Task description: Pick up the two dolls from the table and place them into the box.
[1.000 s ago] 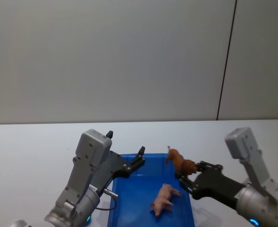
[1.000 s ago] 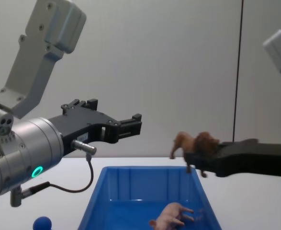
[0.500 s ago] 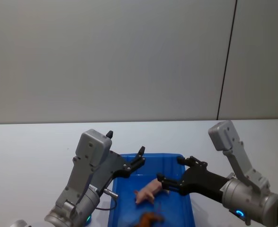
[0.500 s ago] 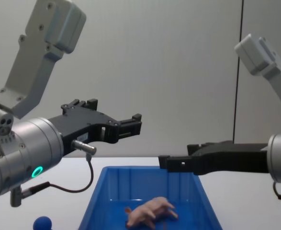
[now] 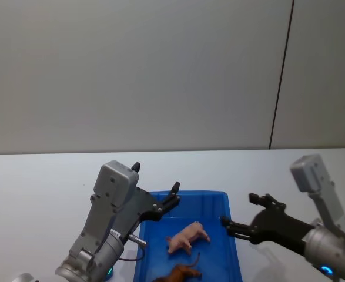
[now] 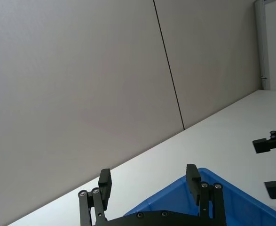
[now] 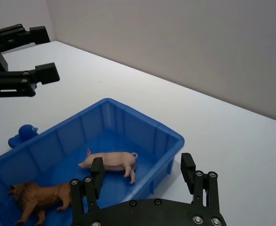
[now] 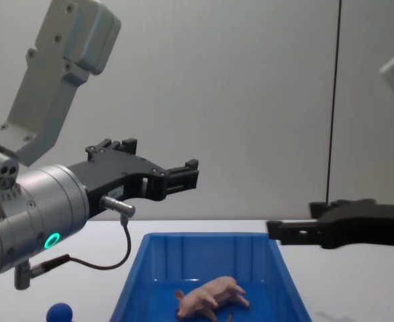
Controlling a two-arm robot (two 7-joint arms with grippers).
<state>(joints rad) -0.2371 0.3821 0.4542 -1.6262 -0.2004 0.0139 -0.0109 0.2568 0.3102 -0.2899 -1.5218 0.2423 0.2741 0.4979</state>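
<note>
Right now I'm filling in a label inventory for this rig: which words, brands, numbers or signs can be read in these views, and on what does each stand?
None can be read.
The blue box bears no label or print on its walls.
The pig and the lion are unmarked.
The left arm's grey casing is plain; its green ring is a light, not a sign.

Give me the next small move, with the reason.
Probably draw the right gripper away from the box to a rest pose: the pig and the lion both lie inside it, and the left gripper hangs open and empty too.
</note>
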